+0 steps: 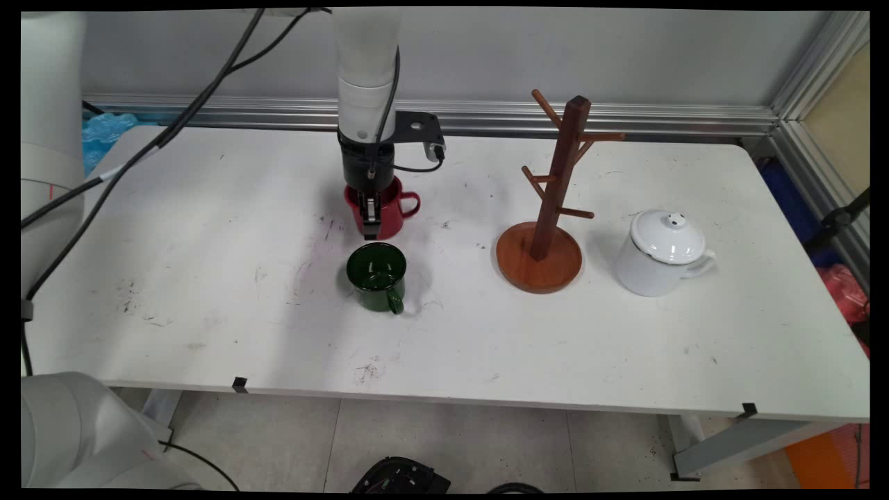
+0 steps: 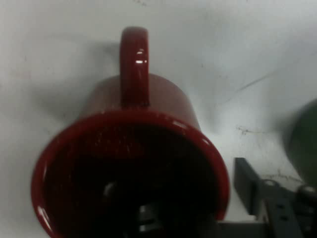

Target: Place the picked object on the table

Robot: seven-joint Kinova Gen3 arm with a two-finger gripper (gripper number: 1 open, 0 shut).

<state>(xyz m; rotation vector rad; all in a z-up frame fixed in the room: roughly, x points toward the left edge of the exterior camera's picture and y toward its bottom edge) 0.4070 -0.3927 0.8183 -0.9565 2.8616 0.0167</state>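
Gripper (image 1: 370,223) is down on the red mug (image 1: 389,212), pointing straight down. One finger (image 2: 250,186) sits outside the mug's wall, the other goes inside the cup, so the jaws straddle the rim. Can't tell whether they actually pinch the wall or just bracket it.

Red mug: glossy enamel look, round, thick rolled rim, loop handle. In the main view the handle points right; in the hand view it points up, away from the fingers. Mug stands upright on the table (image 1: 208,292).

Green mug (image 1: 377,276) is just in front of the red one, close but apart. Dark glossy green, upright, handle toward the near edge.

Further right is a wooden mug tree (image 1: 549,222): round flat base, square post, angled pegs, reddish-brown finish. Right of that is a white mug (image 1: 660,253), smooth enamel, domed lid with knob, handle facing right.

Table is matte white, scuffed, with dark marks.
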